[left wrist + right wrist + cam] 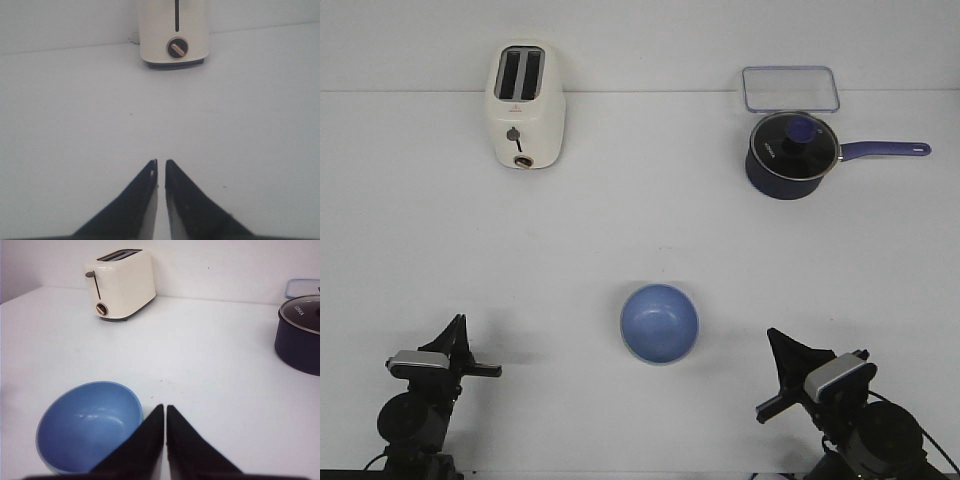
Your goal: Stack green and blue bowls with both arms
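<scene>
The blue bowl point(660, 322) stands upright on the white table, at the front centre between my arms. It also shows in the right wrist view point(87, 425). Only a thin pale green edge point(142, 412) shows under its rim, so the green bowl seems to sit beneath it, mostly hidden. My left gripper point(459, 322) is shut and empty at the front left, well apart from the bowl; its tips point(161, 161) hang over bare table. My right gripper point(772, 335) is shut and empty at the front right, its tips point(165, 406) in the air to the right of the bowl.
A cream toaster point(524, 105) stands at the back left. A dark navy saucepan with a glass lid point(792, 155) stands at the back right, its handle pointing right. A clear rectangular lid point(789, 88) lies behind the saucepan.
</scene>
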Robot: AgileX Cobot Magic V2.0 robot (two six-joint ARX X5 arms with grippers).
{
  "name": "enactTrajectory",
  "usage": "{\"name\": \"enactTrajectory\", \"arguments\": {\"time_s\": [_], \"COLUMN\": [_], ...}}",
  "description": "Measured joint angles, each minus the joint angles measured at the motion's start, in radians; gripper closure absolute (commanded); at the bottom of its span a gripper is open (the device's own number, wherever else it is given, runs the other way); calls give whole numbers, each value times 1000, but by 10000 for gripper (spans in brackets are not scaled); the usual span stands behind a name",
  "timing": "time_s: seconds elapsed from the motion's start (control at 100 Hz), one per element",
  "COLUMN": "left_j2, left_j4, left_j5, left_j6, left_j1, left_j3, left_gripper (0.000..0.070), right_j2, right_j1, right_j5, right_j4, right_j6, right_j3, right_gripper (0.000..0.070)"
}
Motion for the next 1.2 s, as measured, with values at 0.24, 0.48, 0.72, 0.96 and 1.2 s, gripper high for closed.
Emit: {"name": "enactTrajectory", "arguments": {"time_s": [0.24, 0.48, 0.72, 0.96, 1.2], "left_j2": [0, 0, 0, 0, 0], "left_j4": [0, 0, 0, 0, 0], "left_j5": [0, 0, 0, 0, 0], "left_j6": [0, 0, 0, 0, 0], "left_j1": [0, 0, 0, 0, 0], "left_j3": [0, 0, 0, 0, 0], "left_gripper": [688, 688, 688, 688, 688], "right_j2": [0, 0, -71, -225, -224], "right_j1": [0, -13, -335, -648, -655], "right_j5": [0, 0, -49, -185, -187], "right_j4": [0, 0, 137, 304, 452], "right_j6": [0, -5, -101, -113, -113], "right_j3": [0, 0, -132, -423, -538], "right_gripper": [689, 689, 689, 689, 689]}}
